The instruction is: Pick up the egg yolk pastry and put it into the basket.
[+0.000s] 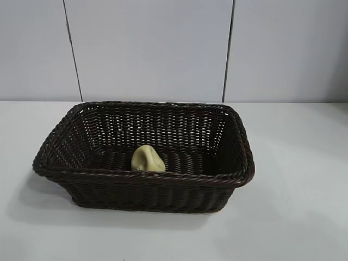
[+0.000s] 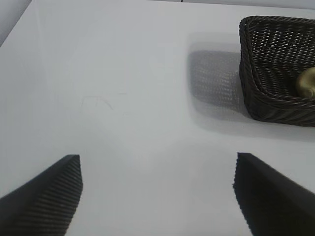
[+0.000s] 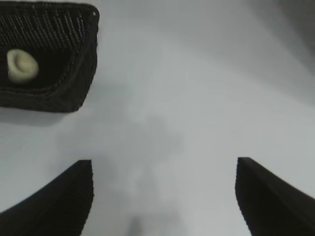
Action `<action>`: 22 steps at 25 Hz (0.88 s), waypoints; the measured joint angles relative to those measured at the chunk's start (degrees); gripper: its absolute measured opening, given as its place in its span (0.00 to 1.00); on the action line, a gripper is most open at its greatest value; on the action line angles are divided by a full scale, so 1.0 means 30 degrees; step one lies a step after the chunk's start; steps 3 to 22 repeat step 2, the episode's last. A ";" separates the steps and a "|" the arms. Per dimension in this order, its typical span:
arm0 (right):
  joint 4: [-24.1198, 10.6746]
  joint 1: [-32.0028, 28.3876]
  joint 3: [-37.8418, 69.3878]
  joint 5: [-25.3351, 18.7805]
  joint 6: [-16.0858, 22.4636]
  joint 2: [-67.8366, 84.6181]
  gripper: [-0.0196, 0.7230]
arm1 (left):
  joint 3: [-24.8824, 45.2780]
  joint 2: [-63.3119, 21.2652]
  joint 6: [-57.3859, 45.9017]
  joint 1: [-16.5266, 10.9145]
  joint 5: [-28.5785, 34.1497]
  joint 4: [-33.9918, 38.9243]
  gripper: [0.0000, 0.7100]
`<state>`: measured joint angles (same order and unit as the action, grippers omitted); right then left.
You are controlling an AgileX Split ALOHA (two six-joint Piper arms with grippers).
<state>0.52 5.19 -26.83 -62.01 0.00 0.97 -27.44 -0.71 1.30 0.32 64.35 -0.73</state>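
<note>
Black left pincer (image 2: pixel 156 196) agape, empty

white table (image 1: pixel 304 179), dark wicker basket (image 1: pixel 136 190) on it

We see a plain white tabletop (image 1: pixel 304 206) filling the foreground. Behind it we see a pale wall (image 1: pixel 152 49), split by two dark vertical seams (image 1: pixel 229 49).

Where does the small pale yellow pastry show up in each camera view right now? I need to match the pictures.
Exterior view: the small pale yellow rounded pastry lies inside the dark brown woven wicker basket, against its near wall, at picture centre.
Left wrist view: only a sliver of the pastry shows at the right edge, inside the basket.
Right wrist view: the pastry sits upper left, inside the basket.
Shared landmark: the basket's braided rim.
</note>
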 joint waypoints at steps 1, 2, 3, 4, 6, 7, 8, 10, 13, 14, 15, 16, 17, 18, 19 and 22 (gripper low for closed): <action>0.0000 0.0000 0.0000 0.0000 0.0000 0.0000 0.79 | 0.0000 0.0000 0.0000 0.0000 0.0000 0.0000 0.85; 0.0000 0.0000 0.0000 0.0000 0.0000 0.0000 0.79 | 0.0000 0.0000 0.0000 0.0000 0.0000 0.0000 0.85; 0.0000 0.0000 0.0000 0.0000 0.0000 0.0000 0.79 | 0.0000 0.0000 0.0000 0.0000 0.0000 0.0000 0.85; 0.0000 0.0000 0.0000 0.0000 0.0000 0.0000 0.79 | 0.0000 0.0000 0.0000 0.0000 0.0000 0.0000 0.85; 0.0000 0.0000 0.0000 0.0000 0.0000 0.0000 0.79 | 0.0000 0.0000 0.0000 0.0000 0.0000 0.0000 0.85; 0.0000 0.0000 0.0000 0.0000 0.0000 0.0000 0.79 | 0.0000 0.0000 0.0000 0.0000 0.0000 0.0000 0.85; 0.0000 0.0000 0.0000 0.0000 0.0000 0.0000 0.79 | 0.0000 0.0000 0.0000 0.0000 0.0000 0.0000 0.85; 0.0000 0.0000 0.0000 0.0000 0.0000 0.0000 0.79 | 0.0000 0.0000 0.0000 0.0000 0.0000 0.0000 0.85; 0.0000 0.0000 0.0000 0.0000 0.0000 0.0000 0.79 | 0.0000 0.0000 0.0000 0.0000 0.0000 0.0000 0.85; 0.0000 0.0000 0.0000 0.0000 0.0000 0.0000 0.79 | 0.0000 0.0000 0.0000 0.0000 0.0000 0.0000 0.85; 0.0000 0.0000 0.0000 0.0000 0.0000 0.0000 0.79 | 0.0000 0.0000 0.0000 0.0000 0.0000 0.0000 0.85; 0.0000 0.0000 0.0000 0.0000 0.0000 0.0000 0.79 | 0.0000 0.0000 0.0000 0.0000 0.0000 0.0000 0.85; 0.0000 0.0000 0.0000 0.0000 0.0000 0.0000 0.79 | 0.0000 0.0000 0.0000 0.0000 0.0000 0.0000 0.85; 0.0000 0.0000 0.0000 0.0000 0.0000 0.0000 0.79 | 0.0000 0.0000 0.0000 0.0000 0.0000 0.0000 0.85; 0.0000 0.0000 0.0000 0.0000 0.0000 0.0000 0.79 | 0.0000 0.0000 0.0000 0.0000 0.0000 0.0000 0.85; 0.0000 0.0000 0.0000 0.0000 0.0000 0.0000 0.79 | 0.0000 0.0000 0.0000 0.0000 0.0000 0.0000 0.85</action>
